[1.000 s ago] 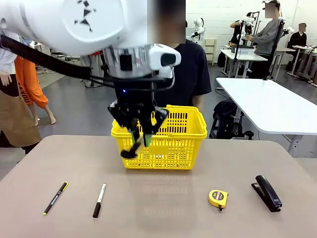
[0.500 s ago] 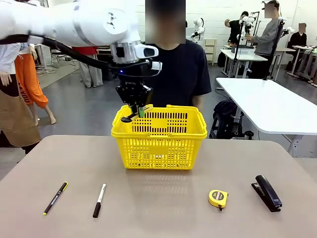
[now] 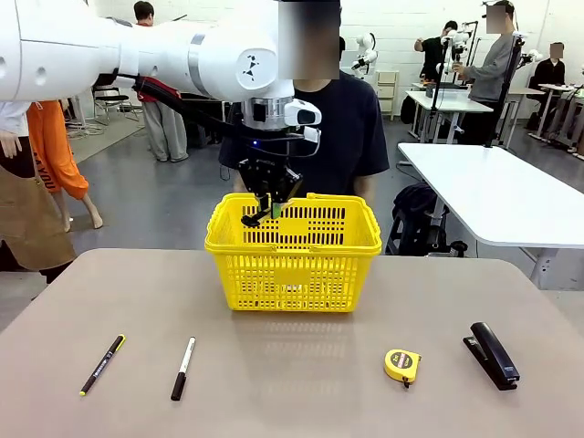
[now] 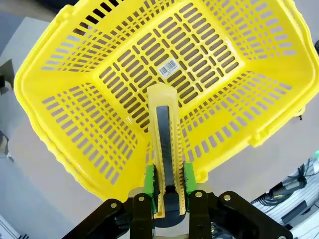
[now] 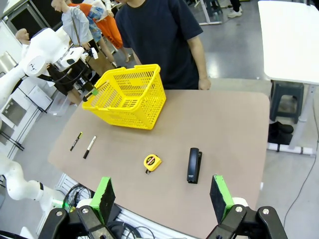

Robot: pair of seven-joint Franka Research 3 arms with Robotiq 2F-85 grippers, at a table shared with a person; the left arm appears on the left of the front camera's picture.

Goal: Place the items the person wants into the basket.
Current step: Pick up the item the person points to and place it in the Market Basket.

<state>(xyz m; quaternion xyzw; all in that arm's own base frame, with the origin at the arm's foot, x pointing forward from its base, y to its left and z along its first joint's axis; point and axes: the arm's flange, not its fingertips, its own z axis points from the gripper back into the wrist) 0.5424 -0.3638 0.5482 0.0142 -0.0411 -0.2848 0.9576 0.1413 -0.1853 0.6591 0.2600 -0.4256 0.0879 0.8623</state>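
Front view is showing the left gripper [image 3: 270, 205] hanging over the left part of the yellow basket [image 3: 301, 274], just above its rim. The person [image 3: 347, 128] in a dark T-shirt is standing right behind the basket at the far side of the table [image 3: 292, 401].

Left wrist view is looking straight down into the basket. The gripper's green pads [image 4: 149, 181] are clamping the rear end of the yellow-and-black knife [image 4: 164, 129], one on each side. The knife's tip is pointing sideways and slightly up over the lattice floor, near a barcode sticker [image 4: 170, 66]. The knife is hanging over the basket's opening, gripped and off the table.

A black pen [image 3: 102, 364] and a white marker [image 3: 182, 356] are lying side by side at the table's near left. A yellow tape measure [image 3: 401, 365] and a black stapler [image 3: 493, 354] are lying at its near right, well apart from the basket.

Right wrist view is showing the right gripper [image 5: 162, 194] hovering high over the table's near edge. Its jaws are spread wide and gripping nothing.
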